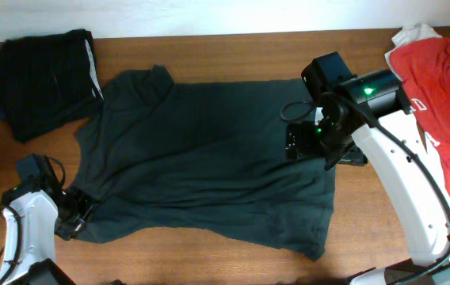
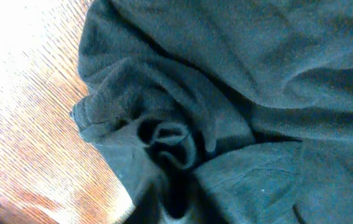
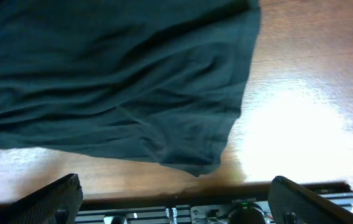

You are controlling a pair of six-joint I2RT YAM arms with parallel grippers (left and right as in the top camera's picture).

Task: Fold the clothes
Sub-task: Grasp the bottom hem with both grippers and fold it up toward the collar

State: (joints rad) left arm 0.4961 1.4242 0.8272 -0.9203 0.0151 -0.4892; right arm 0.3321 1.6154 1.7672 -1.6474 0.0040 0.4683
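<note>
The dark grey-green T-shirt [image 1: 209, 166] lies spread flat on the wooden table [image 1: 233, 43], plain side up with no lettering showing. My left gripper [image 1: 78, 215] is at the shirt's lower-left sleeve. In the left wrist view the sleeve cloth [image 2: 164, 137] is bunched and pinched at my jaws [image 2: 176, 208], whose fingers are hidden by the cloth. My right gripper [image 1: 295, 146] hovers over the shirt's right side. In the right wrist view its fingers [image 3: 176, 186] are wide apart and empty above the shirt's hem corner [image 3: 201, 162].
A folded black garment [image 1: 47, 75] lies at the back left. A red garment with white print [image 1: 447, 103] lies at the right edge. A black rail with electronics [image 3: 226, 211] is part of my right gripper.
</note>
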